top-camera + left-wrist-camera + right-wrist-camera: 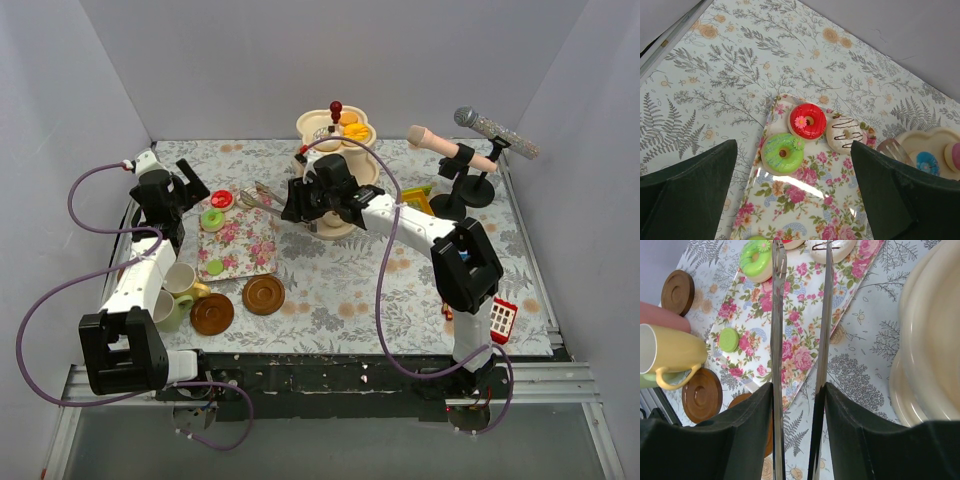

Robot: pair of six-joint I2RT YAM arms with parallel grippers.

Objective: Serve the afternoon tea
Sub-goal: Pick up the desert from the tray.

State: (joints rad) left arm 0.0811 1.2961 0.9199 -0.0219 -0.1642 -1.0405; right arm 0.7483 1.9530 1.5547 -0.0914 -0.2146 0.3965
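Right claw (797, 390) clenched on tongs (826, 315), tips near white donut (846, 134) on tray (805, 200) by bench's left edge. Left claw (792, 147) released, hovered over tray. Step wanted, by my reckoning: blades centred round donut, light squeeze, straight lift, then carry to stand (335, 130) at far edge.

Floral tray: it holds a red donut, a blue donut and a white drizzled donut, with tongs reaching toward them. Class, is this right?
No: it is a green donut, not blue, as the left wrist view shows. The floral tray, red donut, white drizzled donut and tongs are as stated.
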